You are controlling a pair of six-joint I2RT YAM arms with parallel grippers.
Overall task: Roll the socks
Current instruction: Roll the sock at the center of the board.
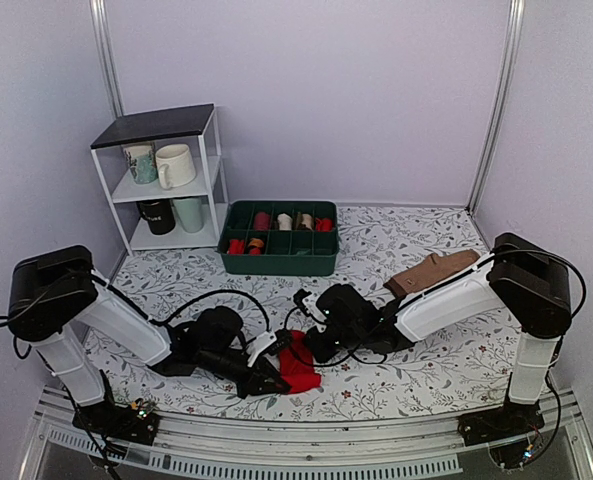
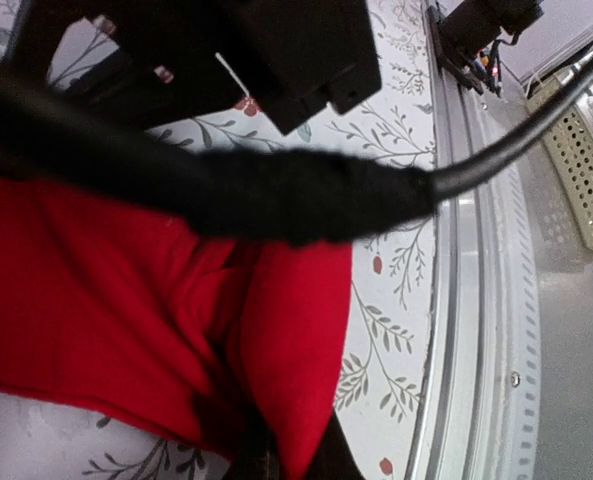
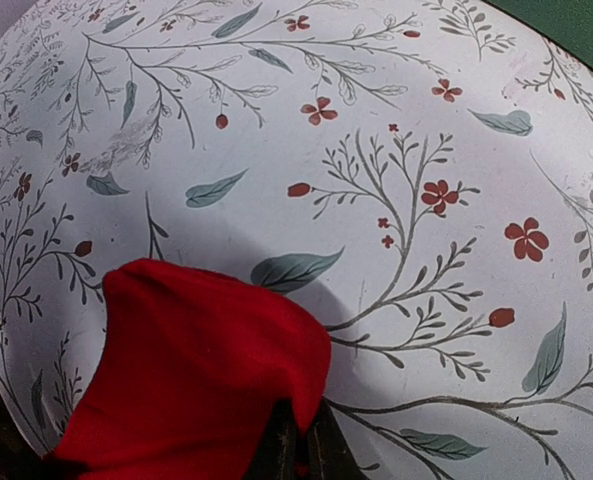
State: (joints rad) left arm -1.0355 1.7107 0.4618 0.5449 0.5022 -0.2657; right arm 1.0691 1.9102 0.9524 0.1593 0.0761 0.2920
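Socks (image 1: 298,365) lie pinched within both arms' jaws.

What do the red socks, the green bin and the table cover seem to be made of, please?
The socks look like soft matte fabric, creased and folded. The bin is probably rigid plastic, with smooth walls. The table cover may be printed cloth or vinyl; it ripples slightly.
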